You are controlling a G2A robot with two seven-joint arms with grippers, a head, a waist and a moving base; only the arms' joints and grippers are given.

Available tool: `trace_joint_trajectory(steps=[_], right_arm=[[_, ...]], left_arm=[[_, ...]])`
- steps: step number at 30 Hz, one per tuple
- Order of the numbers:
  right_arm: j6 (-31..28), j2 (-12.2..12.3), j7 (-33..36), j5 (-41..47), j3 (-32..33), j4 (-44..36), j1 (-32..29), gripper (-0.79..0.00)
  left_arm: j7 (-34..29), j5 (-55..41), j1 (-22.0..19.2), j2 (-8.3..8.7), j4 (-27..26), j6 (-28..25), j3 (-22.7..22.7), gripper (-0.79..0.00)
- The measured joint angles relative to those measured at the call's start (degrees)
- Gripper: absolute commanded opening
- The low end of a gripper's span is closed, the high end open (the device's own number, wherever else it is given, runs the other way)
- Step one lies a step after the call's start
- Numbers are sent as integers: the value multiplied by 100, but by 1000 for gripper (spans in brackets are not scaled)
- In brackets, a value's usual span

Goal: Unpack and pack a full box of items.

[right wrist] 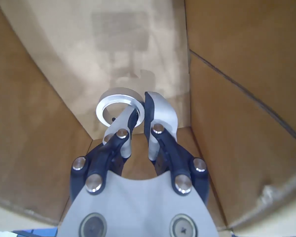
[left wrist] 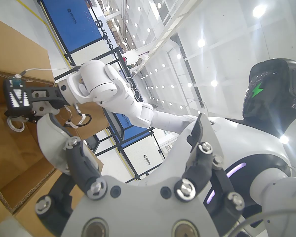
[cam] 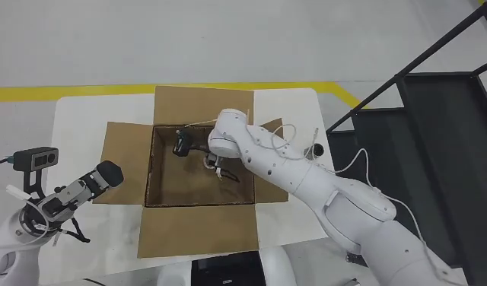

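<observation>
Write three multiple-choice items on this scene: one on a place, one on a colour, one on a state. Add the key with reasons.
1. Where is the right end effector?
A) inside the open brown cardboard box
B) over the bare table
C) above the floor line

2. What colour is the smooth round ring it grips?
A) red
B) silvery white
C) black

3. What state is the left end effector in?
A) shut on a ring
B) shut on a flap
C) open and empty

Key: 1 A, cardboard walls surround it; 2 B, its rim shows pale and silvery; 3 C, its jaws stand wide apart with nothing between.
</observation>
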Motion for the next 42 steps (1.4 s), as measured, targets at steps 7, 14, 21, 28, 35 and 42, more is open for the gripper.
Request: trace_joint_trajectory(steps=[7,14,21,28,35,42], right_arm=[[-610,762,380,127,1563,-2463,-1142,-785],[-978,1338,-4,372,3110,-4570,-2579,-785],[-1184,1399,-210,609,3368,-4705,-2784,-785],[-1184,1399,-210,608,3369,-4705,-2785,-785],[-1184,1399,-210,608,3369,-4705,-2785,-785],[-1184,1399,-210,608,3369,-4705,-2785,-785]], left_arm=[[0,0,0,0,0,0,0,0],[0,0,0,0,0,0,0,0],[0,0,0,0,0,0,0,0],[0,0,0,0,0,0,0,0],[0,0,0,0,0,0,0,0],[0,0,0,0,0,0,0,0]])
